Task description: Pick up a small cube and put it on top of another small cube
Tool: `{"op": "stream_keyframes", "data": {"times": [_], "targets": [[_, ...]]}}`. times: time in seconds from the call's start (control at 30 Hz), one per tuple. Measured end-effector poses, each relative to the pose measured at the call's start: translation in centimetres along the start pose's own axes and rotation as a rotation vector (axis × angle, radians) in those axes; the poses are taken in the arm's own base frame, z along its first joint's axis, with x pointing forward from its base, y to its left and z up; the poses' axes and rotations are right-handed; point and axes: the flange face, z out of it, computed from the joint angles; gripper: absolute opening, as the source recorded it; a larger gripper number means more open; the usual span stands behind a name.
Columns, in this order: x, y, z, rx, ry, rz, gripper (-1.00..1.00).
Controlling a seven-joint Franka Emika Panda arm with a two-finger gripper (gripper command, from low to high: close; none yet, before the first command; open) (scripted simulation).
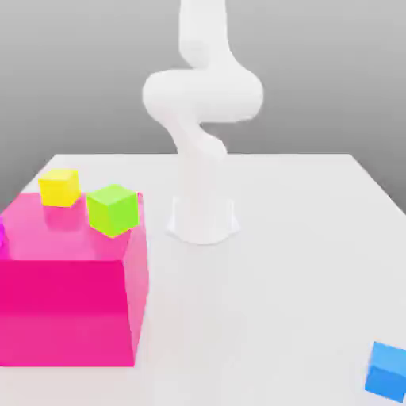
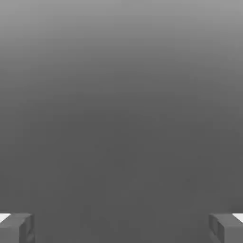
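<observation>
On a plain white desk [image 1: 301,238] under a grey backdrop, the small cube [image 1: 388,370] is seen near the exterior view's lower right corner, judged light, rigid and best gripped across opposite flat faces, while the fingers [image 2: 16,228] are held spread wide.

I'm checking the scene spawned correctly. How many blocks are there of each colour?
Yellow cube: 1
Lime-green cube: 1
Blue cube: 1
Big pink block: 1
A sliver of purple shows at the exterior view's left edge; I cannot tell what it is, so it is not counted.
Total: 4
</observation>
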Motion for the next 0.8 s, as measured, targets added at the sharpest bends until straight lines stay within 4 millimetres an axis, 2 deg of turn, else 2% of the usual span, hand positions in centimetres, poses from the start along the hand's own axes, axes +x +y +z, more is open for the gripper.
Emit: {"op": "stream_keyframes", "data": {"times": [0.17, 0.37, 0.53, 0.63, 0.8], "targets": [[-3.0, -2.8, 9.0, -0.055, -0.123, -0.171, 0.0], [-8.8, -5.1, 18.9, -0.104, -0.27, -0.377, 0.0], [-15.3, -5.8, 26.4, -0.132, -0.397, -0.551, 0.0], [-20.4, -6.0, 30.3, -0.139, -0.479, -0.668, 0.0], [-28.2, -4.4, 36.4, -0.156, -0.61, -0.832, 0.0]]}}
